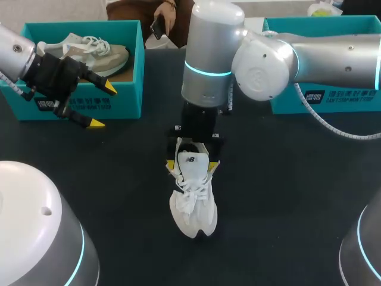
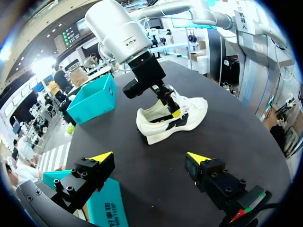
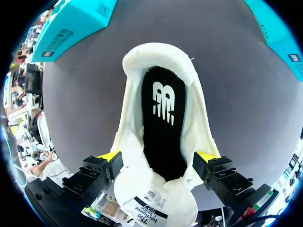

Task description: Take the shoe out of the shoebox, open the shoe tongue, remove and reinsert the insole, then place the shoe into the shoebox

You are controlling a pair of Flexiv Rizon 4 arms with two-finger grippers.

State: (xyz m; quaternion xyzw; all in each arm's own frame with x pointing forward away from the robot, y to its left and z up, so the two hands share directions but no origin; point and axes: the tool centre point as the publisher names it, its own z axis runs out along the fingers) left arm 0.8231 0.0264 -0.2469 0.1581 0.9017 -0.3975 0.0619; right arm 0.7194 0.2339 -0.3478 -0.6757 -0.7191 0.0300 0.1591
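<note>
1. right gripper (image 1: 192, 166) (image 3: 158, 156) points straight down and is clamped on the white shoe (image 1: 193, 217) (image 3: 161, 61), with one yellow tip pressed into each side of the upper near the opening
2. the white shoe sits on its sole around the middle of the table, toe toward the head camera. It has a soft knit-looking upper, a chunky rounded sole, and white laces (image 1: 189, 193) loose and bunched up
3. the right wrist view looks right down into it: the tongue (image 3: 156, 208) is flopped out toward the gripper, a black insole (image 3: 163, 123) with a white logo lies flat inside, and the heel collar is puffy and rounded
4. left gripper (image 1: 102, 106) (image 2: 150, 158) is spread wide with nothing in it, hanging just in front of the left shoebox (image 1: 128, 101)
5. that box is teal cardboard with an open top, and a greyish sneaker (image 1: 98, 53) with white laces is inside. A second teal box (image 1: 333, 98) sits on the far right, behind the right arm
6. table (image 1: 286, 196) is plain matte black
</note>
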